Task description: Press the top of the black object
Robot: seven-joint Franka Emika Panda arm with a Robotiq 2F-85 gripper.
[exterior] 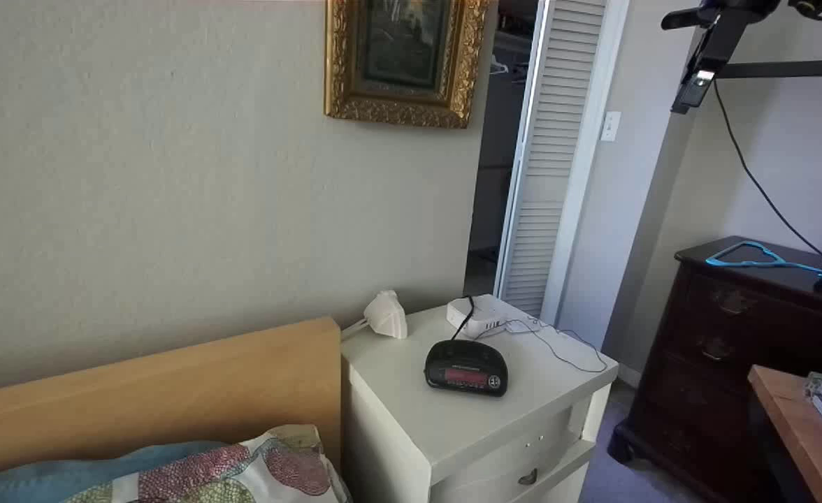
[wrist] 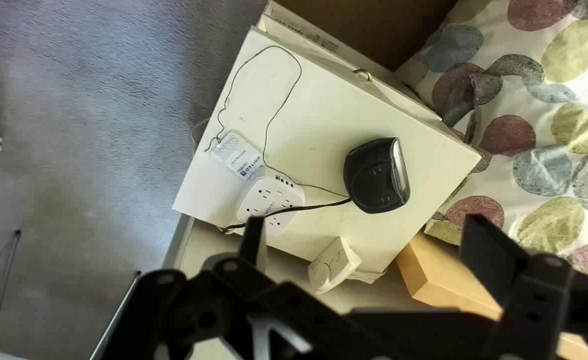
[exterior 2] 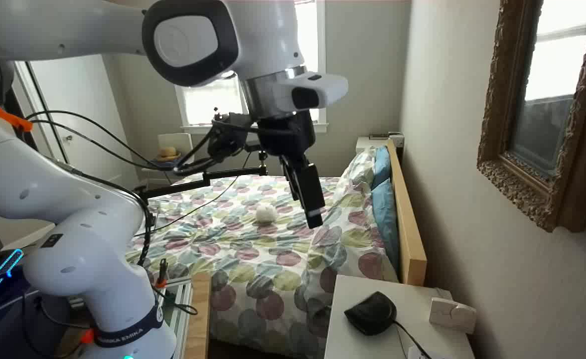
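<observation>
In the wrist view, my gripper [wrist: 366, 234] spans the bottom of the frame, its blurred fingers [wrist: 491, 255] wide apart. Above the gap, right of centre, the black alarm clock [wrist: 374, 177] rests on the white nightstand [wrist: 324, 115], its face [wrist: 400, 169] foreshortened to a sliver. The clock's cord [wrist: 319, 205] crosses the white power strip [wrist: 270, 196], hiding part of it. In an exterior view, the black alarm clock [exterior: 467, 365] sits at lower centre, its markings too small for me to read; the gripper, upper right, is cropped by the top edge. At lower right in an exterior view, the black alarm clock [exterior 2: 371, 313] shows me no face.
</observation>
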